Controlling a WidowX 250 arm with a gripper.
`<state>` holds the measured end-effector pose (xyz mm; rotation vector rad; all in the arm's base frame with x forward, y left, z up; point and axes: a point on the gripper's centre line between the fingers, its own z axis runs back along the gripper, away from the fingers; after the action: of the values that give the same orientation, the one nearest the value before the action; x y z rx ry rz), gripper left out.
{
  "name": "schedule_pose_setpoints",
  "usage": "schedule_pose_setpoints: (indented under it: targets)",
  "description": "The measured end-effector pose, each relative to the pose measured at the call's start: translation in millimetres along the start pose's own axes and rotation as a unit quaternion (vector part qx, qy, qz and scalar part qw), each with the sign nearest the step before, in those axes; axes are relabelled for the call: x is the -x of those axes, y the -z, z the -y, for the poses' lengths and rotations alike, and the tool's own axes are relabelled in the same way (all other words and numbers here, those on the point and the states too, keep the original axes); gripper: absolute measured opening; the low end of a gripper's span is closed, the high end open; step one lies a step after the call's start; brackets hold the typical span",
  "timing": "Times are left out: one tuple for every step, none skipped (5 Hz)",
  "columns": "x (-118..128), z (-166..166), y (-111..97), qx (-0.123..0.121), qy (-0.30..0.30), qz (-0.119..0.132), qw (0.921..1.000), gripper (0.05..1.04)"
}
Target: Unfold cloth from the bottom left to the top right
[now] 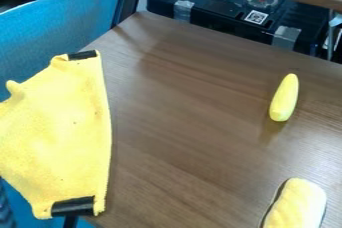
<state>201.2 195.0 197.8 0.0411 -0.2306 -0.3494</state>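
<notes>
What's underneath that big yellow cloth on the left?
Brown tabletop shows right of the cloth, and blue material above it; whatever lies directly beneath is hidden.

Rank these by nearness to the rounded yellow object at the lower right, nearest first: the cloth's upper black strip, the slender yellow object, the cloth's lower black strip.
From the rounded yellow object:
1. Slender yellow object, right side
2. Lower black strip, bottom left
3. Upper black strip, upper left
</notes>
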Motion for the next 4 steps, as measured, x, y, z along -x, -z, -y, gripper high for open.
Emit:
schedule_pose_setpoints:
  targets:
    - [1.2, -1.1, 7.2, 0.011, -0.011, -0.004, 0.9999, 1.0]
    - [3.9, -4.9, 11.7, 0.014, -0.076, -0.002, 0.997, 1.0]
    - [13.0, -10.7, 15.8, 0.024, -0.182, 0.005, 0.9829, 1.0]
    - [33.9, -17.6, 30.3, 0.051, -0.315, 0.017, 0.9477, 1.0]
